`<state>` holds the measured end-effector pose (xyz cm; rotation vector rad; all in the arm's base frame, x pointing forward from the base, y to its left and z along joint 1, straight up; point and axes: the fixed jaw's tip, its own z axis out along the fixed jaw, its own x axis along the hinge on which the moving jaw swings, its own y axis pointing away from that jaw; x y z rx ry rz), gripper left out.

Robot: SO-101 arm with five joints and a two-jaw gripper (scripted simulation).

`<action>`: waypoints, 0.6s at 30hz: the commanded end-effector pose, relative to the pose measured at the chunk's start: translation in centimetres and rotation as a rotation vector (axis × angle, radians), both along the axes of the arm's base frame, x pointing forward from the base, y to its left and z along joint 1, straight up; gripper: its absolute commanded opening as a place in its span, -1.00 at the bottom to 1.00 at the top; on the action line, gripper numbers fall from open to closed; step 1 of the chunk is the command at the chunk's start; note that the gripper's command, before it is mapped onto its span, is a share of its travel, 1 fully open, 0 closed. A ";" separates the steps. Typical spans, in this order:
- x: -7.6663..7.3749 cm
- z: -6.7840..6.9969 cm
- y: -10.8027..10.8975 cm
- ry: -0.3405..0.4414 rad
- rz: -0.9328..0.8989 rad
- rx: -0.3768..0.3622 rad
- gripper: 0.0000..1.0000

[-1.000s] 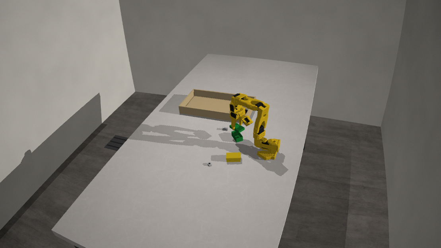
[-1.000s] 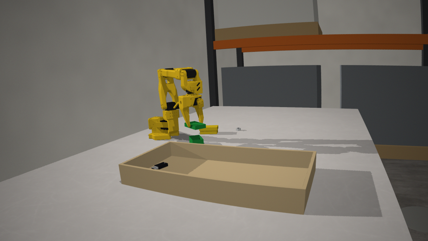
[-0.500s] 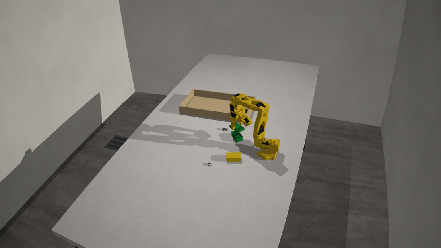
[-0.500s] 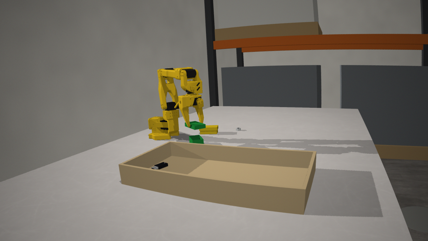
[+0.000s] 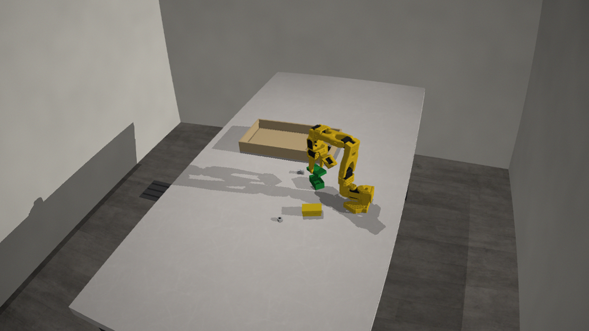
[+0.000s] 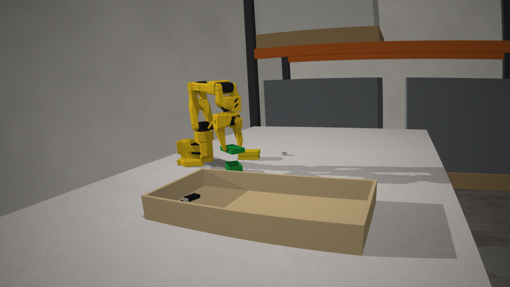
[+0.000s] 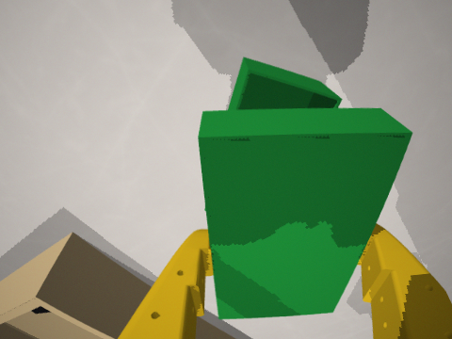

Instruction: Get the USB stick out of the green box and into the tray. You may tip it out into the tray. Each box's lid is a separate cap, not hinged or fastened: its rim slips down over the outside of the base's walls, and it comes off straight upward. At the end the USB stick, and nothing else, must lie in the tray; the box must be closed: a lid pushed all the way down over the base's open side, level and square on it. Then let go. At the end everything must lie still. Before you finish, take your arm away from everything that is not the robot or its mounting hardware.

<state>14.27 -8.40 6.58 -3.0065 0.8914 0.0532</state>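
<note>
My gripper (image 5: 316,168) (image 6: 232,147) (image 7: 284,250) is shut on the green lid (image 5: 320,172) (image 6: 233,150) (image 7: 301,179), with one finger at each side. The lid hangs above the open green base (image 5: 318,186) (image 6: 233,167) (image 7: 282,91) with a gap between them, and looks about level. In the wrist view the base sits turned relative to the lid, and the lid hides much of it. The base stands on the table; the part of its inside that shows looks empty. The black USB stick (image 6: 192,197) with its metal plug lies in the tan tray (image 5: 276,151) (image 6: 249,225) (image 7: 89,268).
A closed yellow box (image 5: 311,209) (image 6: 251,154) stands on the table on the base's side away from the tray. A small metal nut (image 5: 280,219) (image 6: 283,153) lies beyond it. Another small grey object (image 5: 300,171) lies between the base and the tray.
</note>
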 end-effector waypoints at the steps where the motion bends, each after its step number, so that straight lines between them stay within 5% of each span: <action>1: 0.1 0.5 0.0 -0.031 -0.014 -0.015 -0.57; 18: -0.1 0.5 0.1 -0.030 -0.158 -0.017 -0.57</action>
